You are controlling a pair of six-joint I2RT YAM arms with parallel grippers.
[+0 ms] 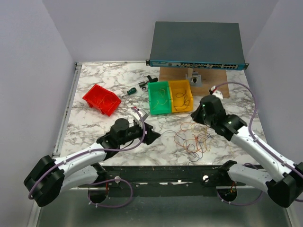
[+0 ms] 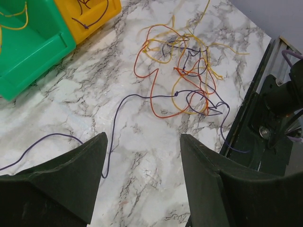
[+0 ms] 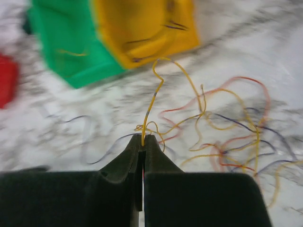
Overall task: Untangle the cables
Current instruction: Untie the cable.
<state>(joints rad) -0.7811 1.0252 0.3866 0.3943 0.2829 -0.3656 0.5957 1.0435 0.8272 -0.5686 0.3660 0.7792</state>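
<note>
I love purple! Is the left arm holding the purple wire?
No, the jaws of the left gripper stand open above the table, and the purple wire lies loose on the marble below them.

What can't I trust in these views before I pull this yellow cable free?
- Right wrist: motion blur in the background. The yellow cable vanishes between the shut fingers of the right gripper, so its end is hidden.
- Left wrist: the purple cable runs off the left edge, its end cut off.
- Top: the tangle is too small to trace crossings.
</note>
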